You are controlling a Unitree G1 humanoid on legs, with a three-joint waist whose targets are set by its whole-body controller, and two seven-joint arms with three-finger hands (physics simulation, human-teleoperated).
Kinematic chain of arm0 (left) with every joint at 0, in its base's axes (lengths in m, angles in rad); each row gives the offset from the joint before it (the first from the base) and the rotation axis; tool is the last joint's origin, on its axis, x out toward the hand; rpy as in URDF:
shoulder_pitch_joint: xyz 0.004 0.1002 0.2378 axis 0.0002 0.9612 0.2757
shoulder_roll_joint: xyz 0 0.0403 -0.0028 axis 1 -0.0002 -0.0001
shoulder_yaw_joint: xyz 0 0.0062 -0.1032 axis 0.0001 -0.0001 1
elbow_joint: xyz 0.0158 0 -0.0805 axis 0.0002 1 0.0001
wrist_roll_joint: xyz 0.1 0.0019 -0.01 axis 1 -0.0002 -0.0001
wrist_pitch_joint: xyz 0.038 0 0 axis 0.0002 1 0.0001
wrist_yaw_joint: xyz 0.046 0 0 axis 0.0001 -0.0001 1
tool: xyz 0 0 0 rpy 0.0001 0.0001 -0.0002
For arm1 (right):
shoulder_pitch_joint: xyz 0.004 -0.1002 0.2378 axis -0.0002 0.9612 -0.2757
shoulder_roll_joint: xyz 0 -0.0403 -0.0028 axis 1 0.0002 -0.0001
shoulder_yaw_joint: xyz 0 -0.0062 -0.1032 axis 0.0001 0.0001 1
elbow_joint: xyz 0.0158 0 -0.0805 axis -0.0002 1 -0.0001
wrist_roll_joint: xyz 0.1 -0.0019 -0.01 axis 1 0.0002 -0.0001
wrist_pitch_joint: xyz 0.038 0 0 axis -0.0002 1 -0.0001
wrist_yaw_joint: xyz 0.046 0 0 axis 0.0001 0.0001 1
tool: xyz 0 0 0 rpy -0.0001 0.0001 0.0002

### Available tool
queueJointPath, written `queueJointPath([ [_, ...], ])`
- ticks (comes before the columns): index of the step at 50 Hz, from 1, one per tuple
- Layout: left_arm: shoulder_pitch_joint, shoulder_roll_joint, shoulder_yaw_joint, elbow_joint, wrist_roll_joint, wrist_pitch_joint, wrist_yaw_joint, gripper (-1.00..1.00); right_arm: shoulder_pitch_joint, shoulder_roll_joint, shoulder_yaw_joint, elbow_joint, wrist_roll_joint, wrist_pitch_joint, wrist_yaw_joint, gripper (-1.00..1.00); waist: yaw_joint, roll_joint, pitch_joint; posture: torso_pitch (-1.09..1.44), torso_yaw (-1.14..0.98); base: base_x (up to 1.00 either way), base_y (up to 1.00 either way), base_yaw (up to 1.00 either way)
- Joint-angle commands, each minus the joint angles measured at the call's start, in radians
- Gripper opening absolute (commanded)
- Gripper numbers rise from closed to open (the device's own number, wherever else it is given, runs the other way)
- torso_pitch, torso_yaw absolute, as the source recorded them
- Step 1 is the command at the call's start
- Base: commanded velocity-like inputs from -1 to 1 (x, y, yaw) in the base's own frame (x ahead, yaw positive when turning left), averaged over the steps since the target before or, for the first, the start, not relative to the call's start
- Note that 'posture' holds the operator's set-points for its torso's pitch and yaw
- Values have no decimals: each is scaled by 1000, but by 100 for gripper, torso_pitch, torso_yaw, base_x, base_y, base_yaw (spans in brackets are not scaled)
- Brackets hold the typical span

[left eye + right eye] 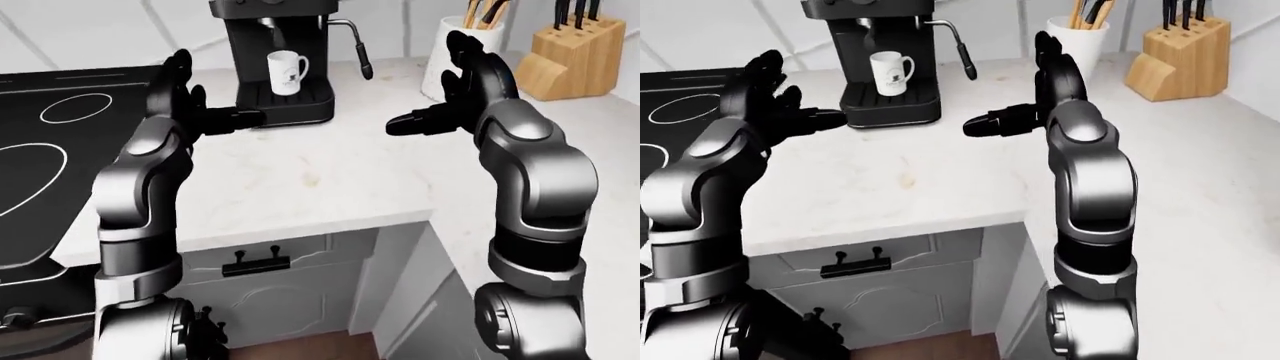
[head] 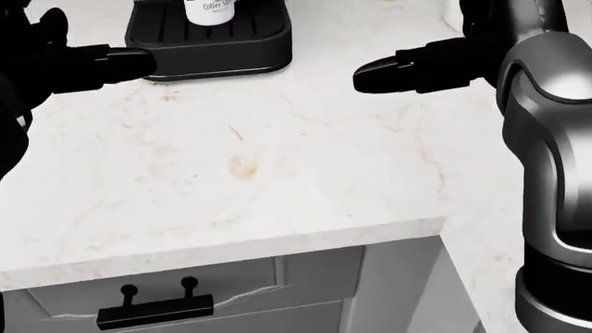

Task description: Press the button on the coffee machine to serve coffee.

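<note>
The coffee machine (image 1: 275, 52) stands at the far side of the counter (image 1: 330, 172), just right of the stove (image 1: 50, 150), w/ a white mug (image 1: 286, 71) on its drip tray. Its top is cut off by the frame, so the button doesn't show; can't tell where it sits.

Left hand (image 1: 185, 101) is up at the machine's left, fingers spread, 1 finger pointing right toward the tray base, holding nothing. Right hand (image 1: 455, 90) is spread too, 1 finger pointing left, well right of the machine, also free.

Risks, as I judge them:
- Steam wand (image 1: 352, 46) sticks out on the machine's right, between right hand and machine body. A reach from that side could clip it.
- The mug is loose on the tray; a low sweep by either hand could knock it off.
- Button unseen, so a press may land on the wrong spot or shove the machine.

Around: utensil jar (image 1: 1080, 37) and knife block (image 1: 1165, 52) at far right, close behind the right hand. Drawer w/ black handle (image 2: 153, 309) under the near counter edge. Nothing lies on the counter between hands and machine.
</note>
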Motion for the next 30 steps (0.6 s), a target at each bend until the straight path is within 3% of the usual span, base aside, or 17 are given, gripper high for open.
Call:
queueJointPath([
  [1,-33,14,9,-29,0,-23,-2,100,-30,-4,-4,-22,-8,-20,-1,100,2,2,-29,0,0,0,0,0],
  [4,-31,13,10,-31,0,-22,-2,100,-23,-2,-3,-29,-11,-18,1,100,-7,13,-36,0,0,0,0,0],
  [10,-33,15,10,-30,1,-21,-4,100,-23,-4,-6,-29,-16,-27,3,100,-17,11,-43,0,0,0,0,0],
  [11,-33,14,10,-26,2,-25,-5,100,-26,-4,-7,-30,-17,-23,3,100,-6,17,-65,0,0,0,0,38],
  [12,-33,15,10,-27,2,-24,-5,100,-28,-6,-5,-30,-19,-18,3,100,5,19,-60,0,0,0,0,100],
  [15,-33,14,10,-30,1,-19,-3,100,-15,-1,-5,-25,-23,-42,3,100,-17,8,-47,0,0,0,0,80],
  [16,-33,15,11,-31,1,-18,-4,100,-16,0,-7,-25,-23,-41,2,100,-15,6,-32,0,0,0,0,0],
  [19,-19,13,10,-18,5,-41,-12,100,-16,0,3,-24,-38,-32,2,100,-4,16,-44,0,0,0,0,0],
  [30,-15,22,16,-7,10,-49,-24,100,-53,-8,-10,-9,-38,-20,18,100,-10,22,-42,0,0,0,0,0],
])
